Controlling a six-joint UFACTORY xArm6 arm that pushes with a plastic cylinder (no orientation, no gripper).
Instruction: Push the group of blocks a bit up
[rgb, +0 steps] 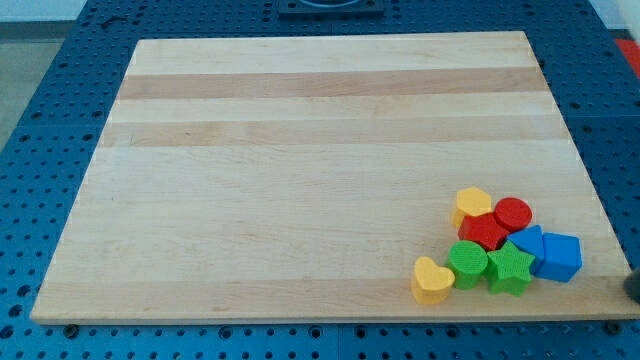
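Observation:
Several blocks sit packed together near the board's bottom right corner. A yellow hexagon (472, 203) and a red cylinder (513, 213) are at the top of the group. A red star (484, 231) is below them. A blue block (524, 244) and a blue cube-like block (559, 257) are on the right. A green round block (467, 263) and a green star (509, 269) are along the bottom. A yellow heart (432, 280) is at the bottom left. A dark shape at the view's right edge looks like my tip (632, 284), to the right of the blue blocks and apart from them.
The wooden board (300, 150) lies on a blue perforated table (50, 100). The group lies close to the board's bottom and right edges. A dark mount (330, 6) shows at the view's top.

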